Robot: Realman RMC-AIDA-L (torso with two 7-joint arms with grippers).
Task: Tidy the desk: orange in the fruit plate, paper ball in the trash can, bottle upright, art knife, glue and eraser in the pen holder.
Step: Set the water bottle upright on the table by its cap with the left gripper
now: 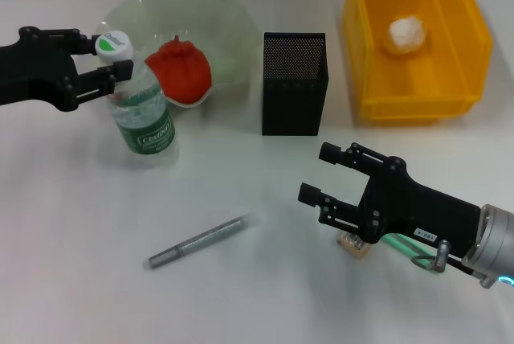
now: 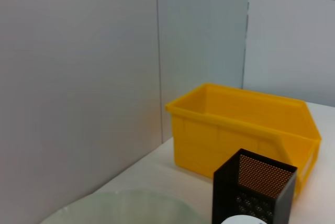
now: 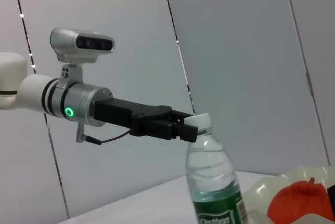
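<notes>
The bottle [image 1: 143, 111] stands upright on the table in front of the fruit plate [image 1: 193, 6]. My left gripper [image 1: 108, 59] is shut around its neck, just under the white cap. The right wrist view shows the same grip [image 3: 184, 128] on the bottle [image 3: 212, 182]. The orange [image 1: 181, 71] lies in the fruit plate. The paper ball [image 1: 408, 33] lies in the yellow trash can [image 1: 365, 55]. My right gripper [image 1: 321, 174] is open and empty, low over the table. The beige eraser [image 1: 354, 244] lies under its body. A silver stick-shaped tool [image 1: 197, 241] lies at front centre.
The black mesh pen holder [image 1: 294, 83] stands between the plate and the trash can, and also shows in the left wrist view [image 2: 254, 187]. The trash can [image 2: 246, 130] stands by the back wall. The white table stretches bare along the front left.
</notes>
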